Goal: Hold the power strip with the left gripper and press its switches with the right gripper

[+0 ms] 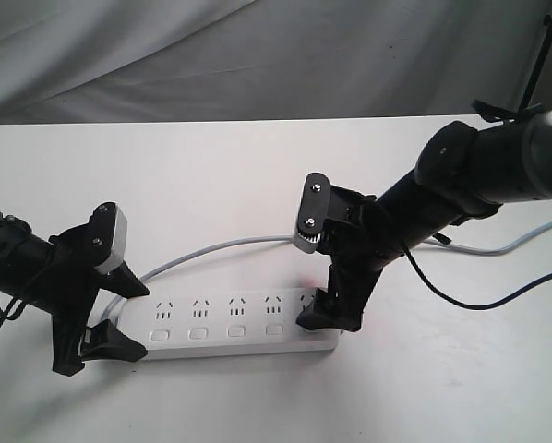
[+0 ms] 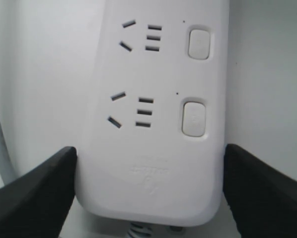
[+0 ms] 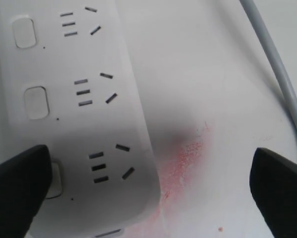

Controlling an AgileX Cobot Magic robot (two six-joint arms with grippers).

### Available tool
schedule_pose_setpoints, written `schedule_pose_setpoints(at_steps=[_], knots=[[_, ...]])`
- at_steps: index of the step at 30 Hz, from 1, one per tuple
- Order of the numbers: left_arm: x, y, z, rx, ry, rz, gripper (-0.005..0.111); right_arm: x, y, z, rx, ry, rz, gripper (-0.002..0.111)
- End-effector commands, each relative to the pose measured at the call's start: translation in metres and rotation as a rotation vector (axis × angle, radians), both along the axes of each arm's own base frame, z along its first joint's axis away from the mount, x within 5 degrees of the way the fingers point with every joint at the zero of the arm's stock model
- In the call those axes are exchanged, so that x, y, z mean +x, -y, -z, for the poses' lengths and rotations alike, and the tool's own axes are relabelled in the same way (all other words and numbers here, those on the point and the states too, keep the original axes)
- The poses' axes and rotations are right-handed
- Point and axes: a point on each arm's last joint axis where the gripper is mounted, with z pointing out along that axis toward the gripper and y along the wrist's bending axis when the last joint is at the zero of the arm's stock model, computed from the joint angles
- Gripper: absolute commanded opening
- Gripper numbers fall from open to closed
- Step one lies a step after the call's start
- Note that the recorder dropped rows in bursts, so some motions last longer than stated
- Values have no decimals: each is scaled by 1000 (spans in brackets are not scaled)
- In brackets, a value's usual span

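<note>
- White table [image 1: 258,185] carries everything. No container is in view, so nothing to log on that point.
- The power strip [image 1: 216,320] lies flat across the near part of the table, sockets up. No plug sits in any socket that shows.
- Left gripper [image 1: 133,320] is at the strip's cord end. In the wrist view its fingers [image 2: 34,193] stand against both long sides of the bar, clamped on it as far as I can see.
- Right gripper [image 1: 331,305] is at the opposite end, jaws spread wide. One finger [image 3: 17,188] sits over the strip and the other [image 3: 282,188] hangs off it, above bare table.
- Grey cord [image 1: 221,247] leaves the held end and curves away behind the strip towards the right arm.
- Switches [image 1: 236,331]: four show clear of the claw. The end switch [image 3: 55,179] is half hidden under the finger over the strip, and I cannot tell whether it is pressed.
- Reddish patch [image 3: 188,158] shows on the table just beside the strip's far end. Source unclear.
- Judgement: the hold looks done and pressing is at the end switch. The other four look to be left.
</note>
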Motion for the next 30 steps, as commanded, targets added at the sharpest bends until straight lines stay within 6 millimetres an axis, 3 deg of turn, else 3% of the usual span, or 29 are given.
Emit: schedule_pose_setpoints(at_steps=[1,11,27,30], knots=[[1,1,-1,-3,4,-2,48,-3,5,15,-90,-10,-82,105],[1,1,-1,-3,4,-2,48,-3,6,15,-81,22,-38,105],[1,1,-1,-3,4,-2,48,-6,-3,-46,91,130,61,105],[1,1,-1,-3,4,-2,48,-7,-3,-47,102,129,64,105]])
